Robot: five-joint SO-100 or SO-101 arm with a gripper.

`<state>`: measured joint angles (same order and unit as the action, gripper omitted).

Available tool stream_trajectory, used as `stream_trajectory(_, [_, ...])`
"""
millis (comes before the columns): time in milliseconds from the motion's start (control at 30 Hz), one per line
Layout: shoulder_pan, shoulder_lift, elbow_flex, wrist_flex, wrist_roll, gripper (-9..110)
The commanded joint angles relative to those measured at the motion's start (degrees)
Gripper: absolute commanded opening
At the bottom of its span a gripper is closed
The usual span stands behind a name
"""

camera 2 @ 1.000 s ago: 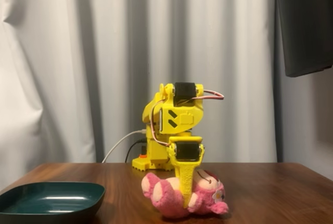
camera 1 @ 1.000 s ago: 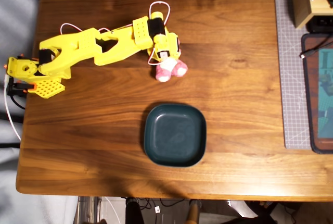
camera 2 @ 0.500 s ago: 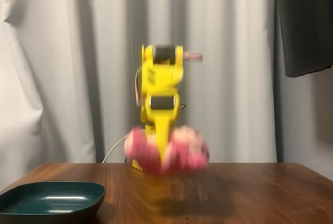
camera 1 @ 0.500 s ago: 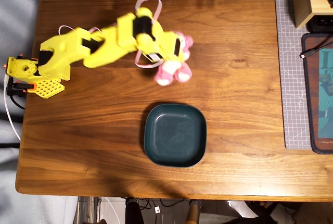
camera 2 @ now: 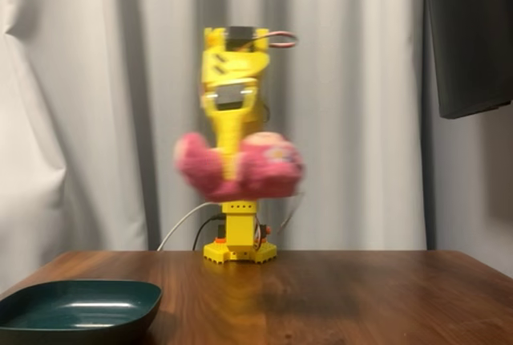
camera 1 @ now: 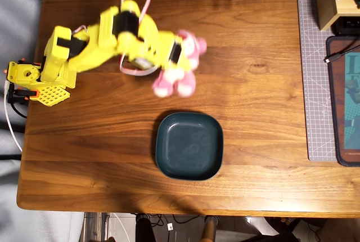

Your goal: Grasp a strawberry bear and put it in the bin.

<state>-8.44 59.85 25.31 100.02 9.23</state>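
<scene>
Beneath the gripper spreads a dark wooden table (camera 1: 259,112), the largest thing in the overhead view, and it carries the arm's base at its left edge. Behind the gripper in the fixed view hangs a pale curtain (camera 2: 96,104) that fills the backdrop. Yellow and jointed, the arm (camera 1: 95,45) reaches from that base towards the table's middle; in the fixed view it stands tall above its base, and a pink-red wire loops near its top. Well below the gripper in the overhead view, nearer the table's front edge, sits the bin (camera 1: 189,146), resting flat and holding nothing; in the fixed view it lies low and far to the left of the gripper (camera 2: 236,180). Clamped between the gripper's fingers is the strawberry bear (camera 2: 240,168), held high in the air, well clear of the tabletop, its pink body bulging out on either side of the yellow finger and blurred in both views. Seen from above, the bear hangs short of the bin's far rim, not over the dish.
</scene>
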Motion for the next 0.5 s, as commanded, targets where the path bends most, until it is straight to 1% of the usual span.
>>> stream_trajectory(0, [-5.36, 4.13, -3.78, 2.37, -3.60, 0])
stream_trajectory(300, [-13.36, 3.96, -5.89, 2.29, -9.93, 0])
stream_trajectory(467, [-16.79, 0.97, -6.42, 0.79, -11.51, 0])
